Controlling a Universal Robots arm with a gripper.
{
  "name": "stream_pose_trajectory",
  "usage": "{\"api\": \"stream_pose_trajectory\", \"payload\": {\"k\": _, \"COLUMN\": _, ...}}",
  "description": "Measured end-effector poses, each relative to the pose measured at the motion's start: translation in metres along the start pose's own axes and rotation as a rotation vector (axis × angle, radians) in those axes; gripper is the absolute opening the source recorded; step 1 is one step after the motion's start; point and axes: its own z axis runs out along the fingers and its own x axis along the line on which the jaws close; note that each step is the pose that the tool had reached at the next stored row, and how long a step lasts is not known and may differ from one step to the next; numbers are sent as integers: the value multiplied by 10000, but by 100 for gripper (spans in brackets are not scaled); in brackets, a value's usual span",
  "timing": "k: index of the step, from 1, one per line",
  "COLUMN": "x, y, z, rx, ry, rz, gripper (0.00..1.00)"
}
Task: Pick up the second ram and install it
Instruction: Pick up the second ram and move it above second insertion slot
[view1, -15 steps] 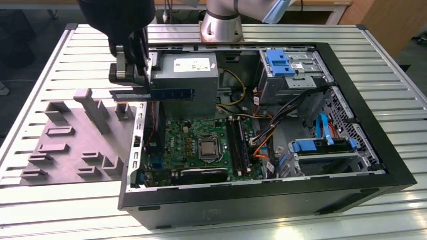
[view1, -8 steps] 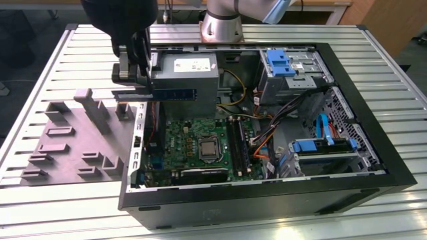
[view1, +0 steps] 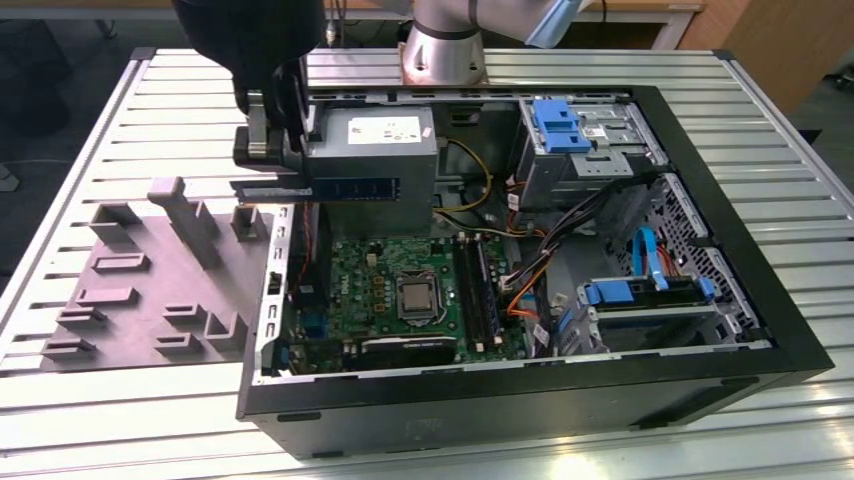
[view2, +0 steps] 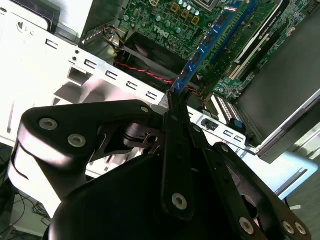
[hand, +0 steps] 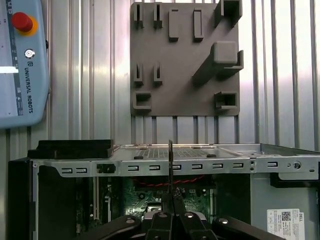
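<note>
The second ram (view1: 350, 187) is a long thin dark strip with a blue face, held level above the open computer case (view1: 747, 330), over its wall on the exterior view's left. My gripper (view1: 275, 172) is shut on it partway along. In the second wrist view the ram (view2: 209, 44) sticks out from the closed fingers (view2: 176, 107) toward the green motherboard (view2: 165, 17). In the first wrist view the ram (hand: 170, 162) shows edge-on above my gripper (hand: 170, 202). The board's long black slots (view1: 475, 290) lie in the middle of the case.
A grey fixture plate (view1: 147, 290) with plastic uprights lies on the slatted table at the exterior view's left, also seen in the first wrist view (hand: 185, 95). The power supply (view1: 371, 140), blue drive cages (view1: 561, 125) and loose cables (view1: 534, 270) crowd the case. A teach pendant (hand: 22, 65) lies beside the plate.
</note>
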Motion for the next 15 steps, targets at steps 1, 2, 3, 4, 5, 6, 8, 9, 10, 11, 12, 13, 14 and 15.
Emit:
{"api": "stream_pose_trajectory", "payload": {"k": 1, "x": 0, "y": -6, "z": -1, "rx": 0, "ry": 1, "rz": 0, "gripper": 12}}
{"api": "stream_pose_trajectory", "payload": {"k": 2, "x": 0, "y": -12, "z": -1, "rx": 0, "ry": 0, "rz": 0, "gripper": 12}}
{"api": "stream_pose_trajectory", "payload": {"k": 3, "x": 0, "y": -17, "z": 0, "rx": 0, "ry": 0, "rz": 0, "gripper": 12}}
{"api": "stream_pose_trajectory", "payload": {"k": 4, "x": -1, "y": -22, "z": -1, "rx": 0, "ry": 0, "rz": 0, "gripper": 12}}
{"api": "stream_pose_trajectory", "payload": {"k": 5, "x": -1, "y": -28, "z": -1, "rx": 0, "ry": 0, "rz": 0, "gripper": 12}}
{"api": "stream_pose_trajectory", "payload": {"k": 6, "x": -1, "y": -33, "z": -1, "rx": 0, "ry": 0, "rz": 0, "gripper": 12}}
{"api": "stream_pose_trajectory", "payload": {"k": 8, "x": -1, "y": -45, "z": -2, "rx": 0, "ry": 0, "rz": 0, "gripper": 12}}
{"api": "stream_pose_trajectory", "payload": {"k": 9, "x": -2, "y": -50, "z": -2, "rx": 0, "ry": 0, "rz": 0, "gripper": 12}}
{"api": "stream_pose_trajectory", "payload": {"k": 10, "x": -2, "y": -54, "z": -2, "rx": -1, "ry": 0, "rz": 0, "gripper": 12}}
{"api": "stream_pose_trajectory", "payload": {"k": 11, "x": -2, "y": -59, "z": -2, "rx": 0, "ry": 0, "rz": 1, "gripper": 12}}
{"api": "stream_pose_trajectory", "payload": {"k": 12, "x": -2, "y": -65, "z": -2, "rx": 0, "ry": 0, "rz": 0, "gripper": 12}}
{"api": "stream_pose_trajectory", "payload": {"k": 13, "x": -2, "y": -71, "z": -2, "rx": 0, "ry": 0, "rz": 0, "gripper": 12}}
{"api": "stream_pose_trajectory", "payload": {"k": 14, "x": -3, "y": -77, "z": -3, "rx": 0, "ry": 0, "rz": 0, "gripper": 12}}
{"api": "stream_pose_trajectory", "payload": {"k": 15, "x": -3, "y": -82, "z": -3, "rx": -1, "ry": 1, "rz": 0, "gripper": 12}}
